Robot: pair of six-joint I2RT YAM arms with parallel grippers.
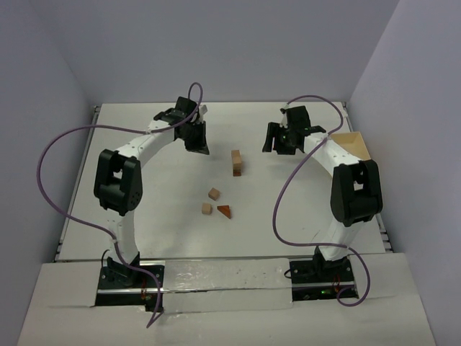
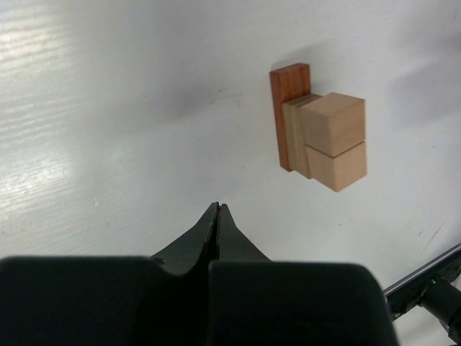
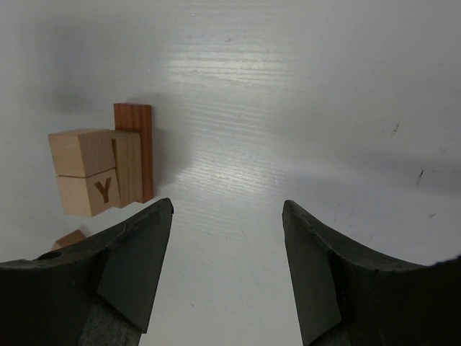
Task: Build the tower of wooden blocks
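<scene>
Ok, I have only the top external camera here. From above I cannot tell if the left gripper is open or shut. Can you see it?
Observer: Shut. In the left wrist view the left gripper has its fingers pressed together, with nothing held between them.
Operator: Good. And the right one, does it hold any block?
Observer: No. In the right wrist view the right gripper is wide open with only bare table in the gap. The tower stands outside it, off to the left of that picture.
</scene>
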